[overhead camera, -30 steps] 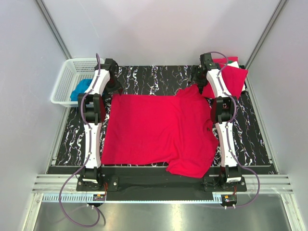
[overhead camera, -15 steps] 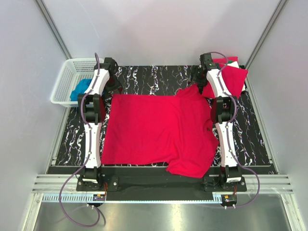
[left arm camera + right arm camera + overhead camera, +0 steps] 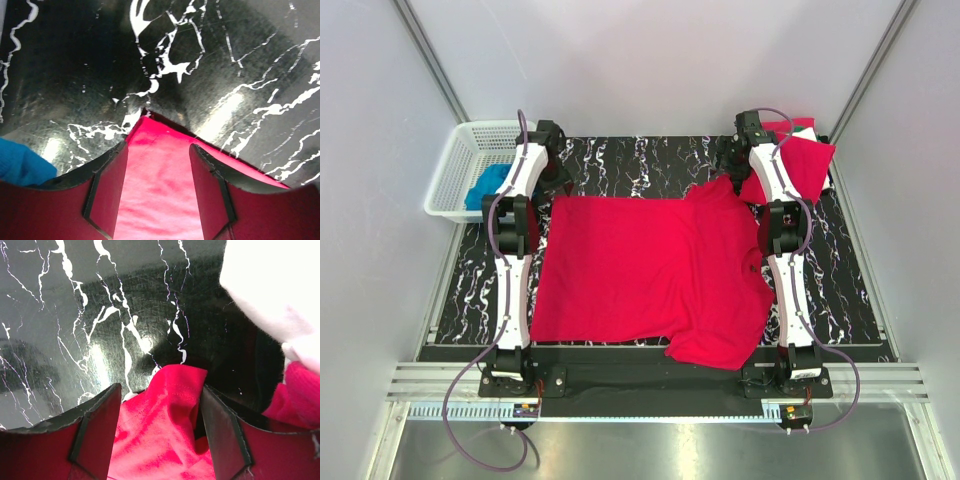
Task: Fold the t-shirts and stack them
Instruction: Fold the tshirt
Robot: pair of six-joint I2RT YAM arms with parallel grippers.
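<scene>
A bright red t-shirt (image 3: 640,265) lies spread on the black marbled mat (image 3: 640,160), with its near right part rumpled over the front edge. My left gripper (image 3: 558,182) is open at the shirt's far left corner, its jaws standing either side of the fabric (image 3: 160,190) in the left wrist view (image 3: 157,147). My right gripper (image 3: 730,172) is open at the raised far right corner, and bunched fabric (image 3: 165,440) sits between its jaws (image 3: 161,390). A folded red shirt stack (image 3: 800,165) lies at the far right, with white and green (image 3: 807,130) showing at its back.
A white plastic basket (image 3: 455,170) holding a blue cloth (image 3: 490,185) stands partly on the mat at the far left; the blue cloth also shows in the left wrist view (image 3: 20,165). White fabric (image 3: 270,280) of the stack lies close on the right of my right gripper.
</scene>
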